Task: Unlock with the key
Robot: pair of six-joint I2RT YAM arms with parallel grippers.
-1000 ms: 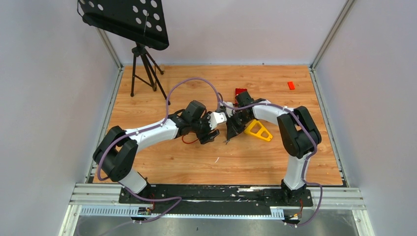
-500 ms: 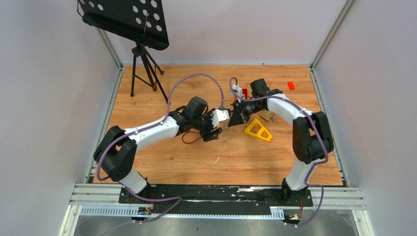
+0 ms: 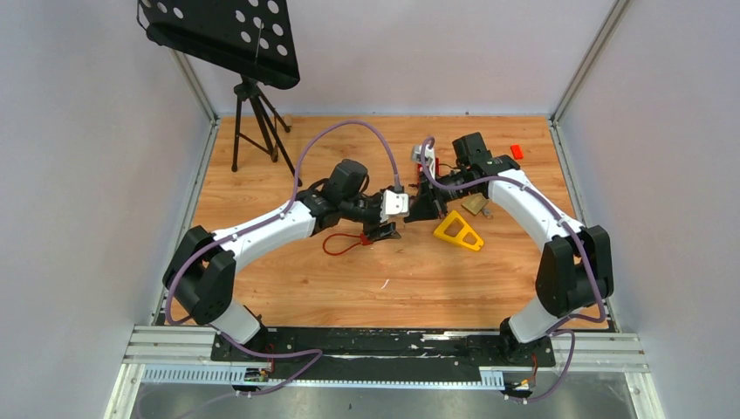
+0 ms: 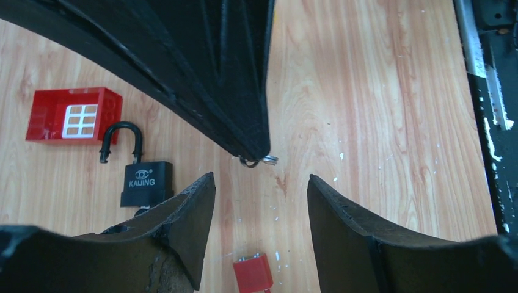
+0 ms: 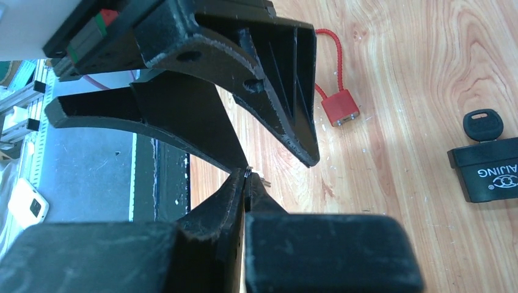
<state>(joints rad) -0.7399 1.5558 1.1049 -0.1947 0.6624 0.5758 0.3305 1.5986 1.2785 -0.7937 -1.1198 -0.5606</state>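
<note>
Jaws — left parted, right pinched shut — hang above wooden tabletop [image 3: 436, 292] (pale walls [image 3: 87, 218] around).

Three padlocks [image 4: 146, 183], two bricks [image 4: 43, 116], one wedge [image 3: 445, 230]

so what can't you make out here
- black padlock, left wrist view: lower end behind the left end effector
- right wrist view: its body cut by the right edge
- tiny metal piece at the shut right end effector, both wrist views: too small to identify

Right claw [image 4: 255, 149] stands before left claw [image 4: 259, 183] gap; padlock [image 4: 146, 183] left; tabletop [image 4: 379, 122] free right.
</note>
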